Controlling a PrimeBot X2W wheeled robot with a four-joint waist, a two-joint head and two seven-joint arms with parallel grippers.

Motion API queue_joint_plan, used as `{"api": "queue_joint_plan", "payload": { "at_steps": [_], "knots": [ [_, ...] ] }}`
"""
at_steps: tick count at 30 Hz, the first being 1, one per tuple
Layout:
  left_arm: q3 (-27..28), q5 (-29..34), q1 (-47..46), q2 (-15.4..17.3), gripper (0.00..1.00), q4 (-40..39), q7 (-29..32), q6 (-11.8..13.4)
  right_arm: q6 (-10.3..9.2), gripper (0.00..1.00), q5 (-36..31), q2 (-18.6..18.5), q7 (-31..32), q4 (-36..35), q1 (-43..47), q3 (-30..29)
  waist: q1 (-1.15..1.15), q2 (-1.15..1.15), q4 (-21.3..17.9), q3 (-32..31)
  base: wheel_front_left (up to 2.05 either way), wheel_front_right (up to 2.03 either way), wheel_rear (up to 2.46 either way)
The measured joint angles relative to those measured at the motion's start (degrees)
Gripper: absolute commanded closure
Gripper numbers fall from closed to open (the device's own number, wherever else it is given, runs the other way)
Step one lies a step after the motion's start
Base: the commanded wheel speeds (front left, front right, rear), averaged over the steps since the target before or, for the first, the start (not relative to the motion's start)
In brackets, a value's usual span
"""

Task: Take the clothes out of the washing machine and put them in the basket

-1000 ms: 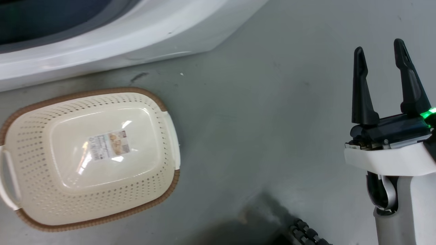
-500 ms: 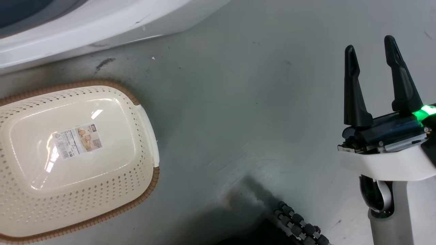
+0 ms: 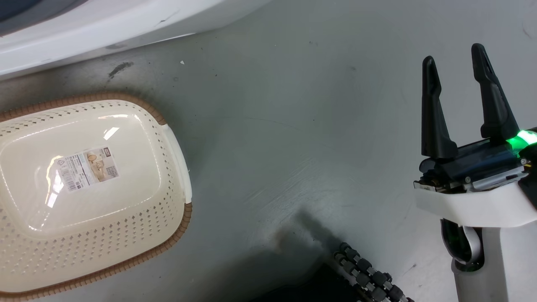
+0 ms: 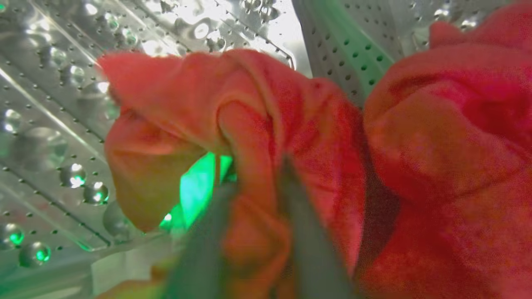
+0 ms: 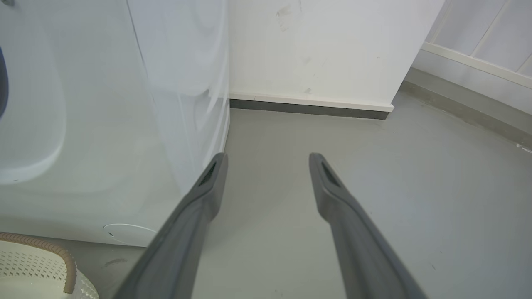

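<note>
Red clothes (image 4: 291, 124) bunched inside washing machine (image 4: 50, 104), cream basket (image 3: 126, 235) upright near its front

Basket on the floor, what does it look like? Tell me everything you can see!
The low cream-white perforated plastic basket is a rounded rectangle standing upright on the grey floor, near the big white washing machine. A brown woven-look rim runs round its top, with a white handle on the side. Its shiny bottom is bare except for a paper label. Only the floor touches it.
</note>
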Motion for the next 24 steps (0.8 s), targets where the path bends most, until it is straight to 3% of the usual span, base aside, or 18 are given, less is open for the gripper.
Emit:
{"api": "queue_joint_plan", "payload": {
  "at_steps": [12,24],
  "knots": [
    [-0.47,0.03,0.36,-0.21,1.00,1.26,-11.26,1.46,0.01,0.00,-1.14,0.00,0.00,0.32,-0.13,-0.23,0.00,0.00,1.12,-2.10,0.00,0.00,0.00],
    [-0.79,-2.65,4.53,-6.56,1.00,5.99,-23.38,1.29,0.01,0.00,-3.74,0.01,0.00,1.91,-0.29,-2.58,0.00,0.00,4.10,-8.19,0.00,0.00,0.00]
  ]
}}
